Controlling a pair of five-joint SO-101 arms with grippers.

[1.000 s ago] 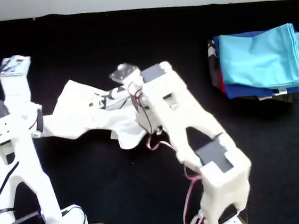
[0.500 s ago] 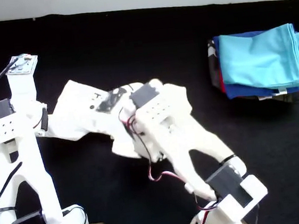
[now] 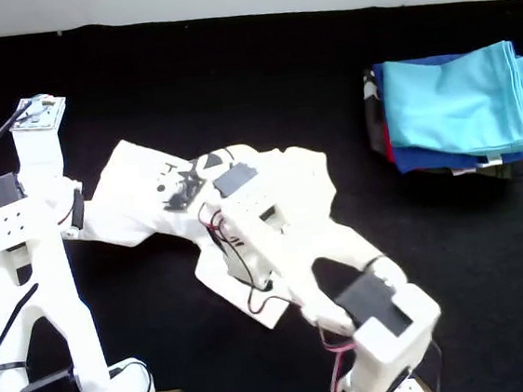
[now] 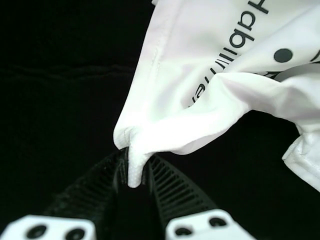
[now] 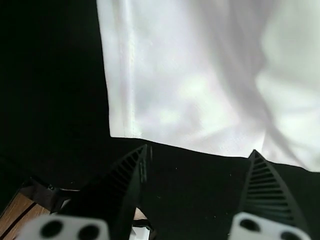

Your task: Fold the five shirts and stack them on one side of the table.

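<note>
On table (image 3: 247,57): left end effector (image 4: 135,167) pinches white shirt (image 3: 132,193); right end effector (image 5: 200,151) spread wide.

The left gripper (image 4: 134,172) pinches a bunched corner of the white printed fabric shirt (image 4: 210,85) between its ribbed black jaws; the cloth fans out beyond them over the black tabletop (image 4: 55,90).
</note>
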